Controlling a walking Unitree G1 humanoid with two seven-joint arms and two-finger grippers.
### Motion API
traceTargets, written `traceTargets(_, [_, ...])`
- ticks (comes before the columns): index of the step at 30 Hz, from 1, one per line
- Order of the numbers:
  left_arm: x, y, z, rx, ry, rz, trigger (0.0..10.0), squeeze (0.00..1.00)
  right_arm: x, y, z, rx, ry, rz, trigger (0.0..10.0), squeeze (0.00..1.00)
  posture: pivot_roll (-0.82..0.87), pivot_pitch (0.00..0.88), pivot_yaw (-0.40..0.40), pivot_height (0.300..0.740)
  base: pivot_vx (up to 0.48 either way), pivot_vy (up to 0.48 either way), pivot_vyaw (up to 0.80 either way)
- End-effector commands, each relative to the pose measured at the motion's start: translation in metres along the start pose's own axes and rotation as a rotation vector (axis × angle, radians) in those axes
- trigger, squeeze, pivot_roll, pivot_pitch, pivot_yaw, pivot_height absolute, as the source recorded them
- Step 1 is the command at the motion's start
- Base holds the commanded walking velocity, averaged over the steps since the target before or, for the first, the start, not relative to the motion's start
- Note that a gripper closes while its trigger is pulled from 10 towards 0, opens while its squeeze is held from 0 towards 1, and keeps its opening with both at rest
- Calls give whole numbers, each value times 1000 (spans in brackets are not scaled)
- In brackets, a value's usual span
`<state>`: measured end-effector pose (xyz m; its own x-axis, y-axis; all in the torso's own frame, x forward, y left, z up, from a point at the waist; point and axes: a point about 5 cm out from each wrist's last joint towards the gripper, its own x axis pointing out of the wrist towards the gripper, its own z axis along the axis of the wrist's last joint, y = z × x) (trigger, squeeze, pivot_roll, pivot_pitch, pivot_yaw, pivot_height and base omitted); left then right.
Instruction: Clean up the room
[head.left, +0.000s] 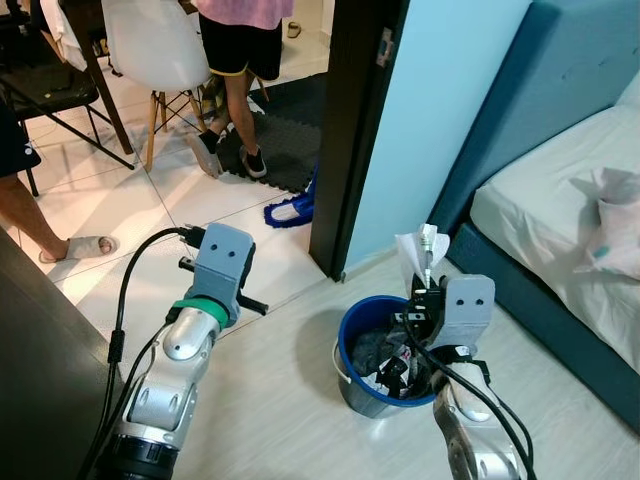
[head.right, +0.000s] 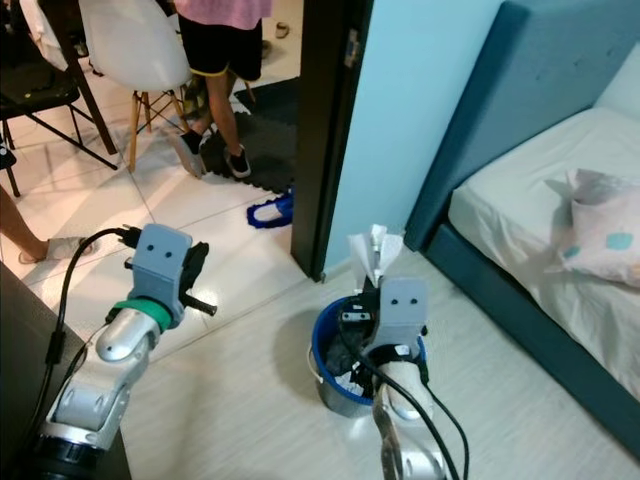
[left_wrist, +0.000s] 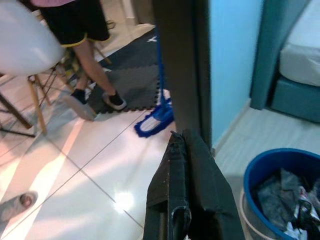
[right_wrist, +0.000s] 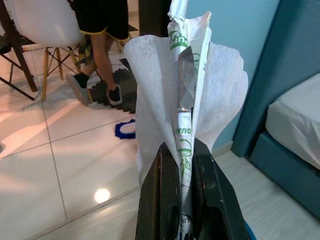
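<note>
My right gripper is shut on a crumpled white tissue wrapped around a green-printed paper sleeve. It holds this upright just above the blue bucket, which stands on the pale floor by the doorway and contains dark cloths and scraps. The tissue rises over the bucket's far rim. My left gripper is shut with nothing in it, raised to the left of the bucket over the white tiles.
A dark door frame and a blue wall stand behind the bucket. A teal bed with a patterned pillow is on the right. Beyond the doorway are a blue mop, a standing person, a white chair and a sandalled foot.
</note>
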<state>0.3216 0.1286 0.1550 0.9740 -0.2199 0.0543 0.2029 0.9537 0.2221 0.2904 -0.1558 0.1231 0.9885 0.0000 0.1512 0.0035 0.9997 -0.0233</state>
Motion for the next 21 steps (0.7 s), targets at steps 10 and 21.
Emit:
traceTargets(10, [-1, -1, -6, -49, 20, -22, 10000, 0, -4, -2, -5, -5, 24, -8, 10000, 0, -32, 81, 60, 740, 0, 0, 0])
traceTargets(21, [0, 0, -8, -66, 30, -14, 10000, 0, -4, -4, -5, 4, 29, -16, 10000, 0, -35, 77, 56, 740, 277, -239, 0])
